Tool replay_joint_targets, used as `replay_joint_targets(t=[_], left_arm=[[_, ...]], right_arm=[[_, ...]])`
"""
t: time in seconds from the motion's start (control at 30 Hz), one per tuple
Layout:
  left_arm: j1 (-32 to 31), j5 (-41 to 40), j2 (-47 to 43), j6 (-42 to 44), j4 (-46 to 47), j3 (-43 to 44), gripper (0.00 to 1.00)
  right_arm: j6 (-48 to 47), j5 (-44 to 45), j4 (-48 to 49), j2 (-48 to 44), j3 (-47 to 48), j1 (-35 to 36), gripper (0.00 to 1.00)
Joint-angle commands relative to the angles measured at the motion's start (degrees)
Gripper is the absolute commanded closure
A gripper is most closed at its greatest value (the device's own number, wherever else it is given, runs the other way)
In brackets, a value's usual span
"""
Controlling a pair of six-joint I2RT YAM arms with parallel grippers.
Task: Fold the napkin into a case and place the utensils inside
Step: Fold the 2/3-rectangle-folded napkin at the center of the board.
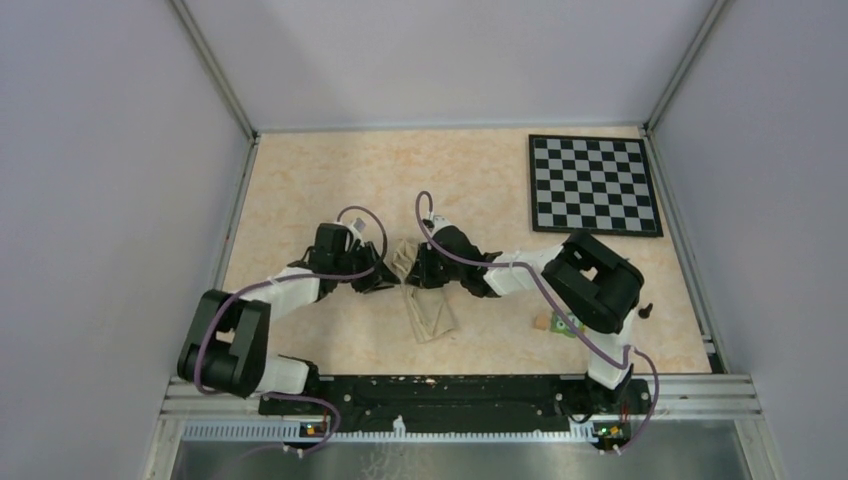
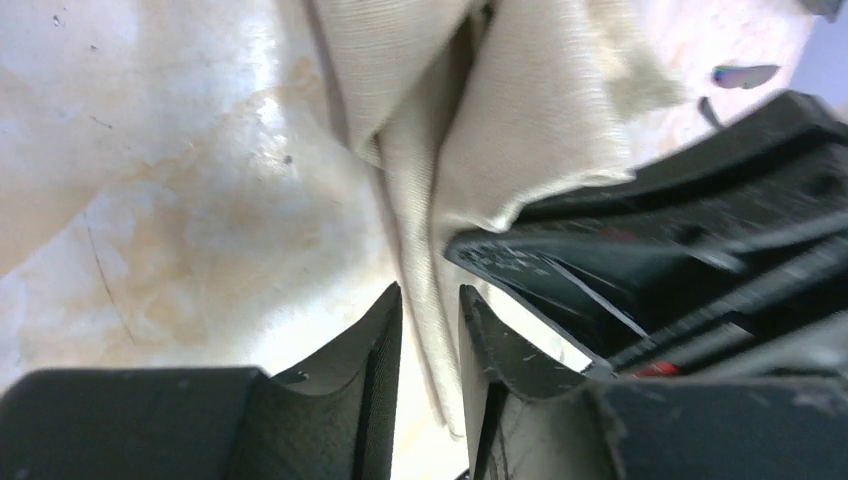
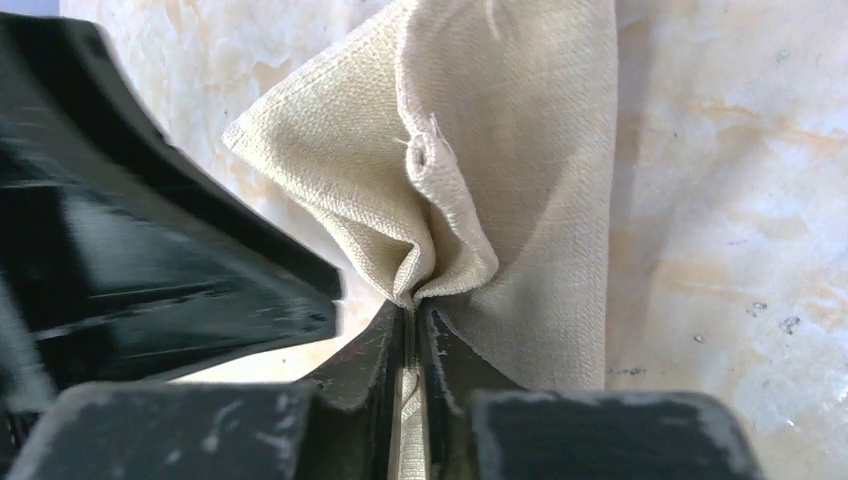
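Napkin lies mid-table, folded to a narrow layered strip of beige-cream cloth, a shade darker than the speckled tan top. Weave looks fine & ribbed in the wrist views. 1 hemmed corner curls over w/ a frayed thread in the right wrist view. Near half lies flat; far end is bunched into soft folds btwn the 2 grippers.

Long axis runs far-to-near, slightly slanted: far end sits at the fingertips, near end points toward the arm bases & drifts right.

Right gripper: fingers pressed almost together, pinching a puckered fold, w/ a sliver of cloth showing down the slot btwn them. Left gripper: fingers stand slightly apart w/ a cloth edge running through the gap; can't tell if they press it.

From above, the strip's far end shows btwn the gripper bodies. Left wrist view is blurred on its right side, where the other gripper's black body fills the frame. Thin purple-blue piece at that view's top right is blurred & partly cut off. Green block is half hidden by the right arm's elbow. Chessboard sits far right, well apart.
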Motion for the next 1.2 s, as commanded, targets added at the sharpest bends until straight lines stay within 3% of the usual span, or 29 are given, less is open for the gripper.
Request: replay_joint_targets(t=[0.0, 0.1, 0.27, 0.5, 0.6, 0.73, 0.87, 1.03, 1.17], left_arm=[[0.7, 0.9, -8.1, 2.0, -4.8, 2.0, 0.62], [0.7, 1.4, -7.9, 2.1, -6.1, 5.4, 0.53], [0.8, 1.0, -2.4, 2.0, -6.6, 11.1, 0.58], [0.7, -2.9, -0.9, 2.5, -11.0, 16.1, 0.39], [0.7, -5.9, -3.2, 2.5, -14.8, 16.9, 0.22], [0.7, -11.5, -7.2, 4.0, -17.4, 16.1, 0.15], [0.7, -9.2, -5.6, 6.8, -14.3, 15.8, 0.14], [0.6, -7.2, 2.2, 9.4, -16.5, 20.2, 0.14], [0.6, -8.7, 4.7, 10.4, -16.2, 21.3, 0.22]], right_arm=[[-1.8, -4.9, 5.9, -1.3, -1.7, -0.9, 0.98], [-2.2, -5.4, 6.6, -1.1, -1.8, -0.9, 0.91], [-3.9, -6.8, 5.7, -2.2, -1.1, -0.8, 0.77], [-6.9, -9.7, 6.6, -4.1, -2.3, -0.7, 0.65], [-7.1, -11.2, 7.0, -5.2, -2.8, -0.7, 0.62], [-8.0, -11.0, 4.8, -8.3, -3.4, -0.7, 0.56], [-8.8, -10.6, 5.4, -10.8, -5.3, -1.8, 0.48], [-7.7, -12.3, 6.3, -10.3, -5.9, -5.2, 0.48], [-9.2, -12.0, 5.7, -9.8, -5.3, -5.5, 0.49]])
